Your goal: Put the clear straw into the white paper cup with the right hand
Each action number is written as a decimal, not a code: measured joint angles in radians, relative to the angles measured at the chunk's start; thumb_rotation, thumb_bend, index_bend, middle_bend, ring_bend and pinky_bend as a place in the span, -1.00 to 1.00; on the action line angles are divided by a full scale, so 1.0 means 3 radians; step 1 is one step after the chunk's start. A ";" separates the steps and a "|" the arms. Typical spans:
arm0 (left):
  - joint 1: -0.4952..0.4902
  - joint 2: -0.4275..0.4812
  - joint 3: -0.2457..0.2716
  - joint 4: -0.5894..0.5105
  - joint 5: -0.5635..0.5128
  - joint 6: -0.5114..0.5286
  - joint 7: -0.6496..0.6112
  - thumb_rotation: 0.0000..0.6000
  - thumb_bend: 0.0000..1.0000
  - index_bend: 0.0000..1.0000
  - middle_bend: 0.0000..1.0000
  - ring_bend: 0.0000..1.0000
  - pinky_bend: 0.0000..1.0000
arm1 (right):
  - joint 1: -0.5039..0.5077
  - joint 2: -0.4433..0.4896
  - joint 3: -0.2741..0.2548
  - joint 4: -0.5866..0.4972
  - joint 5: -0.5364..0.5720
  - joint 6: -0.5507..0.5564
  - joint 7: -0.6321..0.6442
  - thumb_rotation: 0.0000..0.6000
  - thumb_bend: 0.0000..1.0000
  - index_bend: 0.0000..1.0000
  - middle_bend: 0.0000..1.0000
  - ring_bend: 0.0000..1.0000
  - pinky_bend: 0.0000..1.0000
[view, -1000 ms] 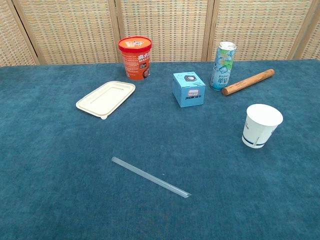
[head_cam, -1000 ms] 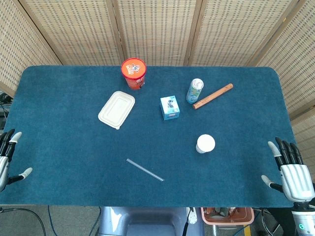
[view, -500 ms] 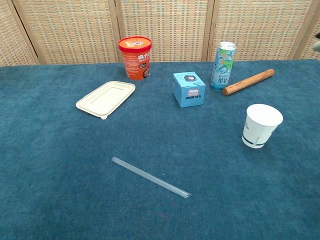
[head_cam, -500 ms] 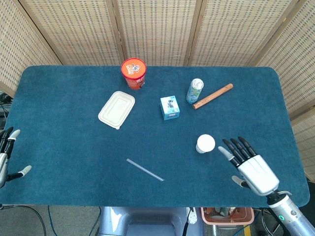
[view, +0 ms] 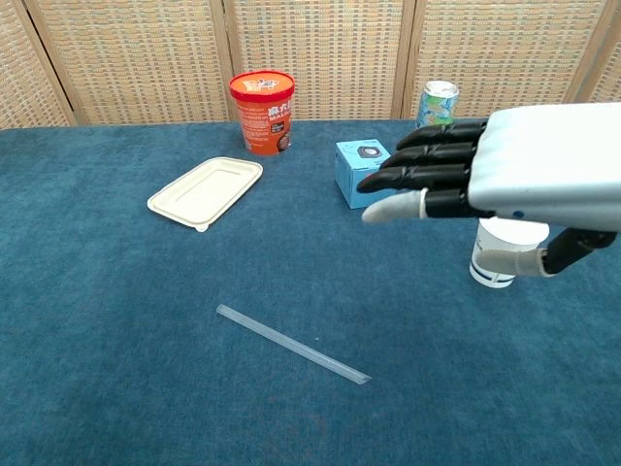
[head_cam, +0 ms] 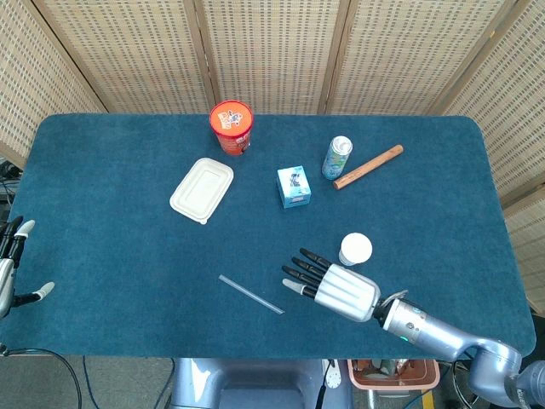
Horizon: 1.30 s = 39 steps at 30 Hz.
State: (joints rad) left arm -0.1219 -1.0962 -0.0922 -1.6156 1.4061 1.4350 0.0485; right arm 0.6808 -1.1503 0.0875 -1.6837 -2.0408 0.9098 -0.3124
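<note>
1. The right robot hand [head_cam: 334, 287] hangs above the counter [head_cam: 128, 247], released, fingers [view: 427, 178] stretched out flat and apart, holding and touching nothing.
2. Its fingertips point toward the straw [head_cam: 250, 294], which lies flat on the blue cloth, near them but apart.
3. The paper cup [head_cam: 355, 250] stands upright just behind that robot hand.
4. The left robot hand [head_cam: 12, 268] sits at the counter's left edge, fingers spread, empty.

One straw [head_cam: 249, 294]; one paper cup [head_cam: 355, 250]; one orange tub [head_cam: 231, 126]; one can [head_cam: 336, 157]; one blue box [head_cam: 294, 187]; one lidded tray [head_cam: 202, 190]; one wooden stick [head_cam: 368, 166]
</note>
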 measured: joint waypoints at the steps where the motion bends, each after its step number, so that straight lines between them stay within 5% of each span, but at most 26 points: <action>1: -0.0005 0.0000 -0.0003 0.0004 -0.0010 -0.0012 -0.0004 1.00 -0.87 -1.00 -1.00 -1.00 -1.00 | 0.0037 -0.0054 0.0002 0.0016 -0.0028 -0.0065 -0.0118 1.00 0.36 -0.85 -1.00 -1.00 -1.00; 17: -0.0038 0.0006 -0.0015 0.0026 -0.0075 -0.0075 -0.0050 1.00 -0.87 -1.00 -1.00 -1.00 -1.00 | 0.0470 -0.0864 -0.0006 0.0299 -0.0210 -0.0823 -0.1546 1.00 0.54 -0.79 -1.00 -1.00 -1.00; 25: -0.0048 0.0007 -0.0018 0.0025 -0.0106 -0.0100 -0.0044 1.00 -0.87 -1.00 -1.00 -1.00 -1.00 | 0.0551 -0.1108 -0.0097 0.0516 -0.0153 -0.0922 -0.1739 1.00 0.54 -0.77 -1.00 -1.00 -1.00; 39: -0.0053 0.0021 -0.0028 0.0032 -0.0132 -0.0107 -0.0077 1.00 -0.87 -1.00 -1.00 -1.00 -1.00 | 0.0507 -0.1089 -0.0187 0.0720 -0.0008 -0.0941 -0.1973 1.00 0.54 -0.64 -1.00 -1.00 -1.00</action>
State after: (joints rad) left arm -0.1377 -1.0899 -0.1008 -1.6059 1.3665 1.4028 0.0255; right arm 0.8329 -1.4769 0.0316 -1.4676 -2.0431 0.6276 -0.9043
